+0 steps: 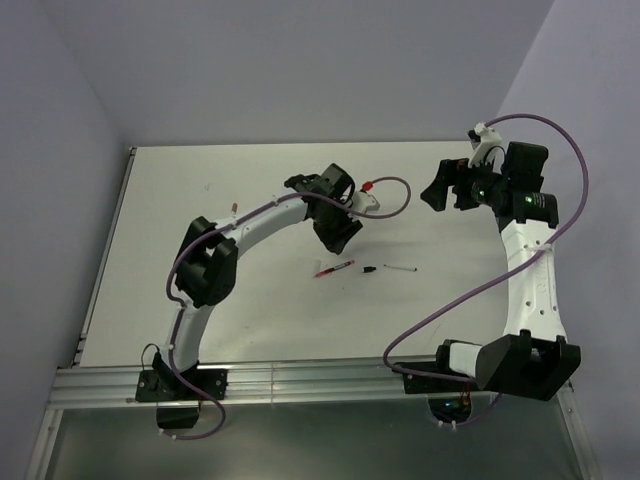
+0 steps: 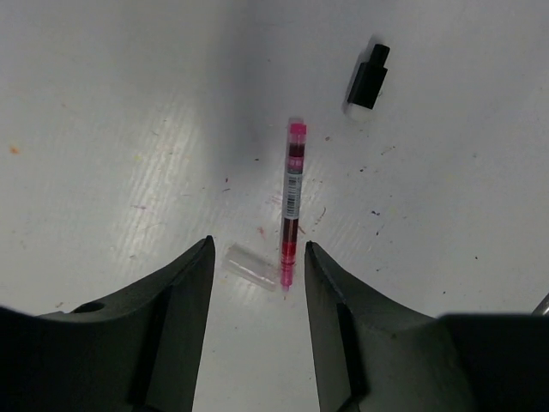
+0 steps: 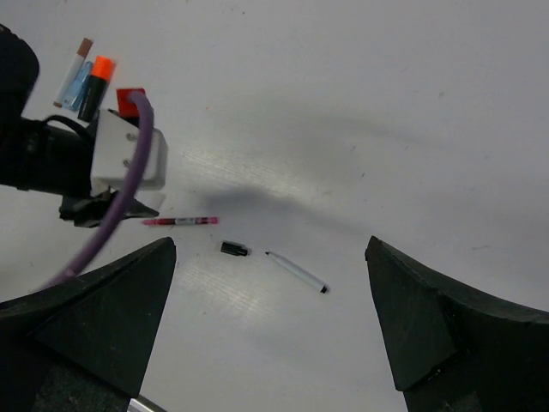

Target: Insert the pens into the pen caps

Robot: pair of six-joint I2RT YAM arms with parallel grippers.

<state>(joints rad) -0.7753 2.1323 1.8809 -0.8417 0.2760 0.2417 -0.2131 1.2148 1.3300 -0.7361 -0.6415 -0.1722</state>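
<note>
Left gripper [image 2: 257, 245] hangs over the table [image 2: 103, 129], jaws apart and empty. A red pen [image 2: 292, 206] lies at lower centre, framed between the fingers, with a clear cap [image 2: 250, 267] just beside its tip. A black cap [image 2: 369, 77] lies upper right. Right gripper [image 3: 270, 247] gapes wide, empty, above a white pen [image 3: 296, 271].

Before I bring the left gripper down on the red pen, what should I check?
1. Left gripper jaws apart, nothing held: ok.
2. Red pen lies flat with its near end between the fingers: ok, though off-centre.
3. Nothing else in the gap: not ok. The clear cap lies there beside the pen tip and could get pinched too.
4. Black cap apart from the pen: ok.
5. Right gripper open, off to the side: ok.
6. Fingertip height above the table: cannot tell.
</note>
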